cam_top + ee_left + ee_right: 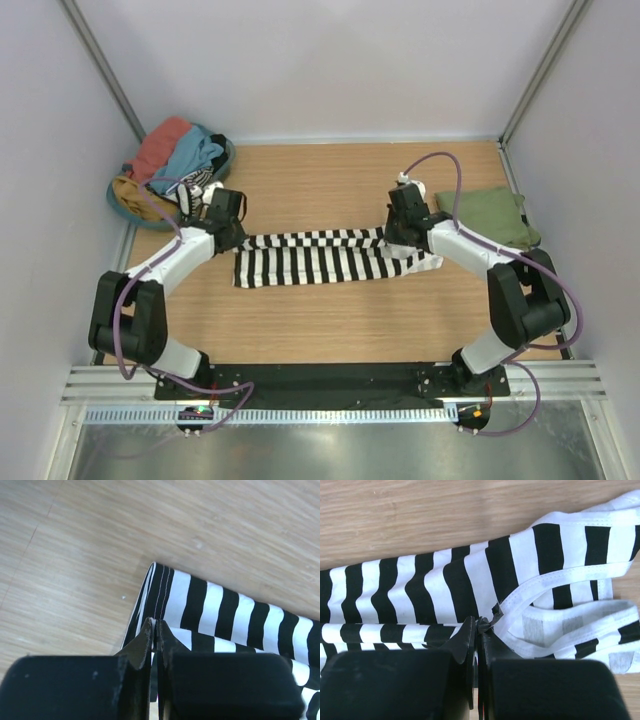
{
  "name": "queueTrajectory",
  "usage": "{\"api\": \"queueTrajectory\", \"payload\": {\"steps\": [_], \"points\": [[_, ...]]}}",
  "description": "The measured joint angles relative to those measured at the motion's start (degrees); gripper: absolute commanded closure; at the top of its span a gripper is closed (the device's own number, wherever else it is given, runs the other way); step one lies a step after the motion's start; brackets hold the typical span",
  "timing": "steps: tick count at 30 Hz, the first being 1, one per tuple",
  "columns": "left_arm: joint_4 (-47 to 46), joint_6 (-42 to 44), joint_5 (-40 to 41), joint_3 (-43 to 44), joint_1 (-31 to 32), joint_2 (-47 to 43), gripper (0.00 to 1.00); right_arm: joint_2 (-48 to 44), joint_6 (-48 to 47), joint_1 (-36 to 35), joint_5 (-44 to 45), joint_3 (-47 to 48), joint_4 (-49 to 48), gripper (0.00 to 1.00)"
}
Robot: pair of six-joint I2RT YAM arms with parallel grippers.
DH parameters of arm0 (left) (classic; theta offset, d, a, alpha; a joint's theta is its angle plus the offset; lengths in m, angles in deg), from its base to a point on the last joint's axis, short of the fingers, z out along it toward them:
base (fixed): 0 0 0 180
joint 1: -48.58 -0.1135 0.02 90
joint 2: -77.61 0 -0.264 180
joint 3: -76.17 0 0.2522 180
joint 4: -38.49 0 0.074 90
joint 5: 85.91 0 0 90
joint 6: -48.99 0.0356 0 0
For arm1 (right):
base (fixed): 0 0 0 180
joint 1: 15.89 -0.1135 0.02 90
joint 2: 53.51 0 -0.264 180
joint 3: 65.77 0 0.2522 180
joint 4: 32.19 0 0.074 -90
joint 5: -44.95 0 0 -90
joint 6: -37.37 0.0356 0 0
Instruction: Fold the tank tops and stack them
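The black-and-white striped tank top lies stretched across the middle of the table, folded lengthwise. My left gripper is shut on its left end; the left wrist view shows the jaws pinching the cloth's edge. My right gripper is shut on its right end by the straps; the right wrist view shows the jaws pinching the cloth beside the white-trimmed straps. The olive green tank top lies folded at the right edge of the table.
A round basket at the back left holds a salmon-red garment, a light blue garment and other clothes. White walls enclose the wooden table on three sides.
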Motion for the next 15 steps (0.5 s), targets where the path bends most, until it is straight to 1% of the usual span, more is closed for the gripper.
{"api": "queueTrajectory", "payload": {"steps": [1,3,4,5,7,8,10,11,13,14,15], "points": [[-0.04,-0.31,-0.02,-0.79,0.0,-0.57,1.0,-0.52,0.07,-0.22,0.07,-0.66,-0.02,0.99],[0.02,-0.87,-0.15,-2.78,0.07,-1.97,0.91,-1.27,0.46,-0.7,0.35,-1.9,-0.02,0.99],[-0.02,-1.36,-0.17,-3.69,0.15,-2.51,0.82,-1.49,0.63,-0.9,0.48,-2.36,-0.04,0.96],[-0.02,-1.81,-0.17,-4.57,0.31,-2.97,0.59,-1.66,0.87,-1.03,0.68,-2.93,-0.13,0.92],[0.07,-2.25,0.04,-6.1,0.59,-3.5,0.37,-1.99,1.36,-1.2,1.57,-4.22,-0.09,0.73],[0.11,-2.78,0.31,-6.97,0.72,-3.78,0.21,-2.23,1.7,-1.2,2.19,-4.98,-0.09,0.51],[0.13,-3.65,0.96,-8.96,0.96,-4.63,0.15,-3.3,2.19,-1.2,3.26,-6.95,-0.02,0.43],[0.33,-4.11,1.27,-9.9,1.03,-5.38,0.1,-4.42,2.27,-1.2,3.58,-8.31,-0.2,0.36],[0.83,-4.52,1.84,-11.23,1.07,-7.34,0.09,-7.76,2.67,-1.2,3.91,-11.26,-0.2,0.3],[1.18,-4.52,2.08,-11.47,1.07,-8.33,0.08,-9.7,2.82,-1.2,3.91,-12.48,-0.04,0.23],[1.29,-4.48,2.16,-11.5,1.07,-9.18,0.08,-11.67,3.08,-1.2,3.93,-13.4,0.24,0.2]]}}
